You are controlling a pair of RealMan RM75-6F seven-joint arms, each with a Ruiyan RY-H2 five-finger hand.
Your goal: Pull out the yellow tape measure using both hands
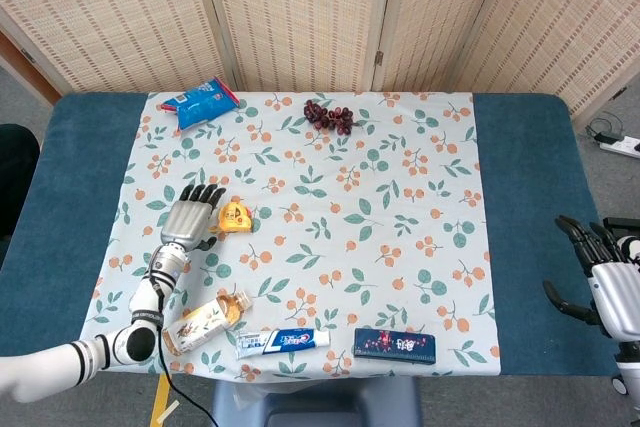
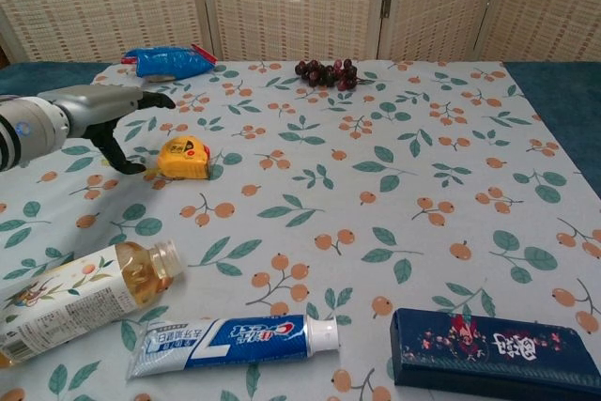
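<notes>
We see a yellow tape measure [image 1: 235, 216] on a pale cloth [image 1: 400, 277] printed with orange berries and green leaves, over a teal counter [image 1: 525, 187]. The left hand [image 1: 190, 222] is silver with black fingers [image 1: 205, 192]. Grapes [image 1: 329, 116] are dark purple, the snack bag [image 1: 205, 102] blue, the box [image 1: 394, 344] navy.

Woven rattan folding screen [image 1: 300, 7] behind | blue table [image 1: 525, 197] under leaf-and-fruit tablecloth [image 1: 400, 277] | grey floor [image 1: 25, 107] | white power strip [image 1: 622, 145] at right

Glossy yellow plastic tape measure [image 2: 184, 158], matt printed tablecloth [image 2: 394, 185], woven screen [image 1: 300, 7]
</notes>
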